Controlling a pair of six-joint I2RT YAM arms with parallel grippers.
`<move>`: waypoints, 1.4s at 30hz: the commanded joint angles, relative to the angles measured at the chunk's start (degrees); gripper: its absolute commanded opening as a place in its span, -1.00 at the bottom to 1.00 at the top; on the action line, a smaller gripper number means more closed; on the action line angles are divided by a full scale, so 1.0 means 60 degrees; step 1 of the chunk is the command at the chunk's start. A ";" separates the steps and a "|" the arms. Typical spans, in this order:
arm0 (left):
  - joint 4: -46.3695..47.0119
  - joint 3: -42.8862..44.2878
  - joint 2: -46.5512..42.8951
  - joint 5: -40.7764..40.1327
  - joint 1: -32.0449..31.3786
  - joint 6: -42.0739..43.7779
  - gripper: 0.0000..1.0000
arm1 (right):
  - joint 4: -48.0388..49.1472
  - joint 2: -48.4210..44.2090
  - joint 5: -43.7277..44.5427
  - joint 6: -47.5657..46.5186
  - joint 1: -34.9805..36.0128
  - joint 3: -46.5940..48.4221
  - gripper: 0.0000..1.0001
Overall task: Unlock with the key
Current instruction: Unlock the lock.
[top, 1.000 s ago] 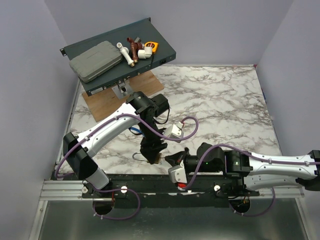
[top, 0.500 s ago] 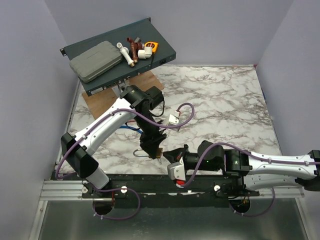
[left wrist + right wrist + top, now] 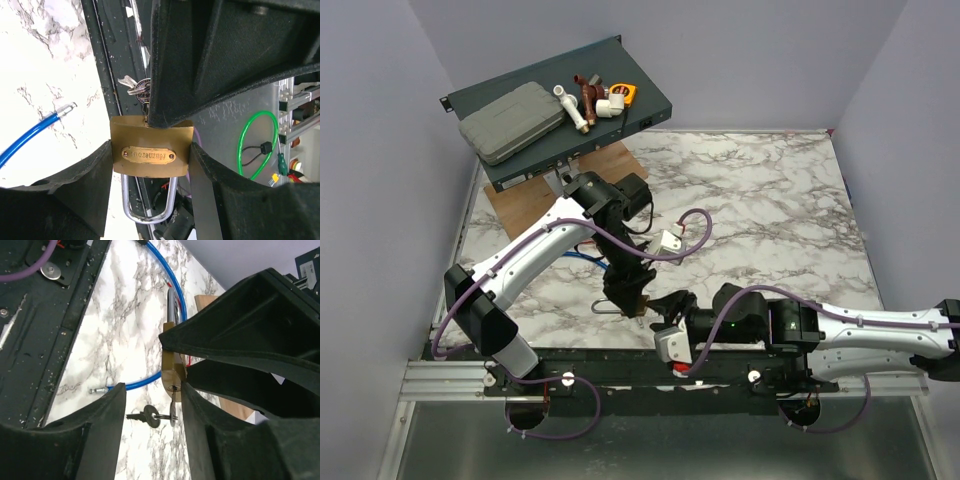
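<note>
I am watching the left gripper (image 3: 626, 296) clamping the squat brass padlock with the silver steel shackle (image 3: 150, 155) by its two narrow sides. I judge the grip is there so the body cannot twist when the key is turned. It is presenting the keyhole end toward the right arm, with the shackle pointing away from it. The tiny thin silver-grey metal key (image 3: 172, 407) is sitting in the keyhole at the padlock's base, with a spare key dangling from its ring just beside it. The right gripper (image 3: 152, 395) is hovering at that base with its jaws standing apart on either side of the key, pinching nothing. I am reading that as lining up to take the key for the turn. The shackle is looking seated in the left wrist view, so I am treating the padlock as not yet unlocked. A thin blue cable (image 3: 30, 138) is lying on the white marble-patterned tabletop (image 3: 770, 220) near the padlock. Well beyond the padlock, a dark slate metal tray (image 3: 645, 108) is carrying a closed grey plastic case (image 3: 510, 122), white and brown pipe fittings (image 3: 582, 103) and a yellow tape measure (image 3: 620, 93). I cannot tell what the case is holding.
</note>
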 commanded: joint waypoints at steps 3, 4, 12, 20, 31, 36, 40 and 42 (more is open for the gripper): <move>0.0224 0.0324 -0.0064 0.0941 0.0156 0.0182 -1.00 | -0.0596 -0.0373 -0.0146 0.0261 0.0098 0.0442 0.08; 0.0224 0.0325 -0.0065 0.0956 0.0174 0.0167 -1.00 | -0.0655 -0.0365 -0.0118 0.0273 0.0100 0.0460 0.09; 0.0086 0.0362 -0.0071 0.1071 0.0174 0.0225 -1.00 | 0.0519 0.0066 0.0566 -0.0529 0.0100 0.0139 0.06; 0.0043 0.0345 -0.0197 0.1208 0.0173 0.0241 -1.00 | 0.1146 0.0758 0.0656 -0.1207 0.0100 0.0124 -0.54; 0.0012 0.0230 -0.0369 0.2319 0.0835 0.0170 -0.03 | 0.1497 0.0347 0.1456 -0.2694 0.0100 -0.0195 -0.99; -0.0004 -0.0123 -0.0056 0.3136 0.2075 0.0080 0.52 | 0.1211 0.0168 0.1673 -0.3772 0.0089 -0.0170 -0.99; 0.0001 -0.0223 0.0043 0.3447 0.2369 0.0087 0.55 | 0.1018 0.0134 0.1882 -0.4656 0.0095 -0.0213 -0.99; 0.0001 -0.0383 0.0008 0.3562 0.2348 0.0122 0.54 | 0.0927 0.0139 0.2029 -0.5113 0.0099 -0.0175 -0.99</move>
